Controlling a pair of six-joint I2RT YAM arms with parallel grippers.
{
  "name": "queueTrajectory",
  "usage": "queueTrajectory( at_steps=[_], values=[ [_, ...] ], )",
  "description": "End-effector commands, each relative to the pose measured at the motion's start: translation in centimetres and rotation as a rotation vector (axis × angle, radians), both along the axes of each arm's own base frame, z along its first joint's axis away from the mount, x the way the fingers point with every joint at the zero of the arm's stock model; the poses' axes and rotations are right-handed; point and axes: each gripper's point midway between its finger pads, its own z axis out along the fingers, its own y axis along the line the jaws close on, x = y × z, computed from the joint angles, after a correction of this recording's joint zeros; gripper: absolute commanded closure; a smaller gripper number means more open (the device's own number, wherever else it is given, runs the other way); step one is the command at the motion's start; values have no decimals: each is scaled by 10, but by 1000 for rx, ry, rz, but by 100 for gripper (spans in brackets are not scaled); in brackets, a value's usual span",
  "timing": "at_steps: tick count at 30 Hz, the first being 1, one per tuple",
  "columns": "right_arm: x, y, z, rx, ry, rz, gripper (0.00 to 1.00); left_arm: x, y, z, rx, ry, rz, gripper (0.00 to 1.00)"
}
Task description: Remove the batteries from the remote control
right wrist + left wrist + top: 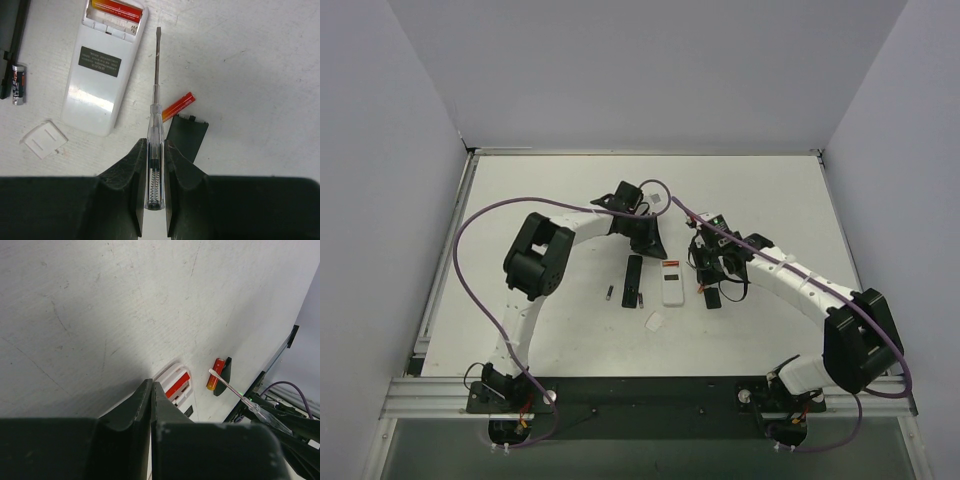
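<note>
A white remote control (102, 70) lies face down with its battery bay open, and one red-orange battery (116, 10) sits in the bay. A second red-orange battery (178, 106) lies loose on the table against a flat black cover (186, 137). A dark, silver-ended battery (18, 83) rests beside a slim black remote (633, 282), and another small dark battery (609, 294) lies to that remote's left. My right gripper (154, 142) is shut on a clear-handled screwdriver (155, 125), its tip just right of the bay. My left gripper (151, 382) is shut and holds nothing, hovering behind the white remote (176, 386).
A small white square cover (44, 139) lies by the white remote's near end. The grey side walls and the table's metal rim (440, 290) bound the space. A purple cable (470, 225) loops over the left arm.
</note>
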Motion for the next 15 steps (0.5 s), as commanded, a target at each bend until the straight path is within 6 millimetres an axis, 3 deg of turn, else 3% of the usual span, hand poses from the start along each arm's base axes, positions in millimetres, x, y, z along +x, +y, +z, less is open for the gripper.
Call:
queueTrajectory(
  at_steps=[1,2,8,15],
  values=[
    [3,1,-1,8,-8,1,100,-5,-1,9,6,-42,-30,89],
    [3,1,-2,9,-3,5,100,-12,3,3,19,-27,-27,90],
    [0,8,1,33,5,50,100,-26,9,12,19,-32,-14,89],
    [-15,18,4,62,17,170,100,-34,13,32,-9,-48,-3,87]
  ],
)
